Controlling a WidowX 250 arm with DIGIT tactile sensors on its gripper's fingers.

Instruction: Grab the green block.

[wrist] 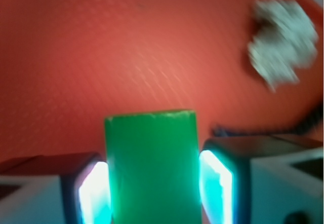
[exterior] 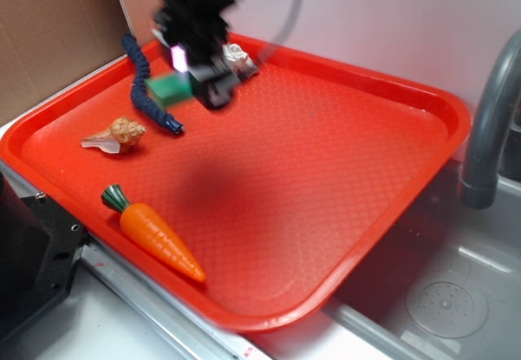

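Exterior view placed a toy carrot (exterior: 159,235) nearest the camera, lying along the front edge of a red tray (exterior: 391,164) with its dark green top pointing left. Behind it and to the left lay a small tan shell (exterior: 118,134). Farther back a dark blue segmented cord (exterior: 146,87) curved across the tray's left rear part. Beside that cord the gripper (exterior: 195,79) was blurred, and the green block (exterior: 168,89) stuck out from it toward the left. A crumpled pale object (exterior: 240,60) sat just behind the gripper near the tray's far rim. To the right of the tray stood a grey faucet (exterior: 492,124) over a metal sink (exterior: 448,295).

From the wrist view, the green block (wrist: 152,165) filled the gap between the two fingers (wrist: 93,193), which pressed against its long sides and so were clamped on it. Beyond it was bare red tray (wrist: 126,51), with the pale crumpled object (wrist: 281,39) at upper right, out of focus.
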